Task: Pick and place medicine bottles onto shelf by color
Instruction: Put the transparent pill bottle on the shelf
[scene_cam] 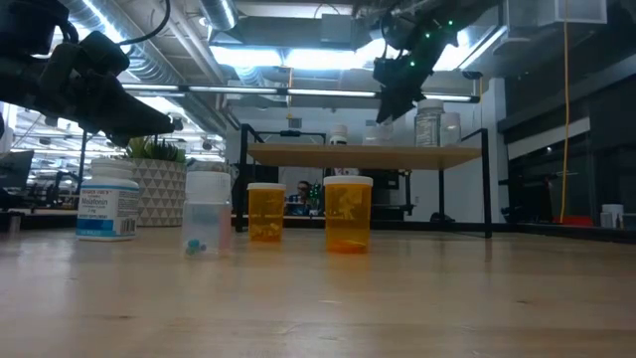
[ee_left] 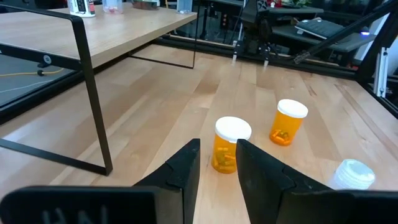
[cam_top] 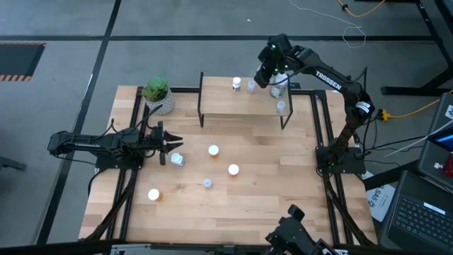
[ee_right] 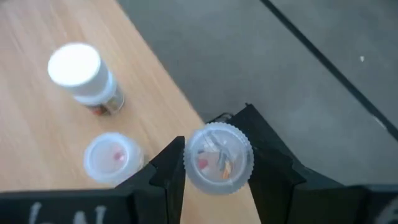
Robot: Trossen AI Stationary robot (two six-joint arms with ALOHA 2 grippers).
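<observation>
The right arm reaches up and across to the far right end of the shelf (cam_top: 241, 106), its right gripper (ee_right: 214, 163) closed on a clear bottle (ee_right: 218, 157) with a ribbed transparent cap, held over the shelf's far edge. On the shelf board nearby stand a white-capped bottle (ee_right: 84, 76) and a second clear bottle (ee_right: 113, 158); the high view shows further bottles at the shelf's right end, partly hidden by the arm. The left arm lies low along the left side of the desk (cam_top: 269, 198), its left gripper (ee_left: 217, 163) partly open and empty, pointing at two orange bottles (ee_left: 231, 145) standing apart in mid-desk. A white bottle (cam_top: 177, 159) sits just beside that gripper. A third orange bottle (cam_top: 153, 194) and a tiny clear bottle (cam_top: 207, 183) stand nearer. A potted plant (cam_top: 157, 93) occupies the far left corner.
</observation>
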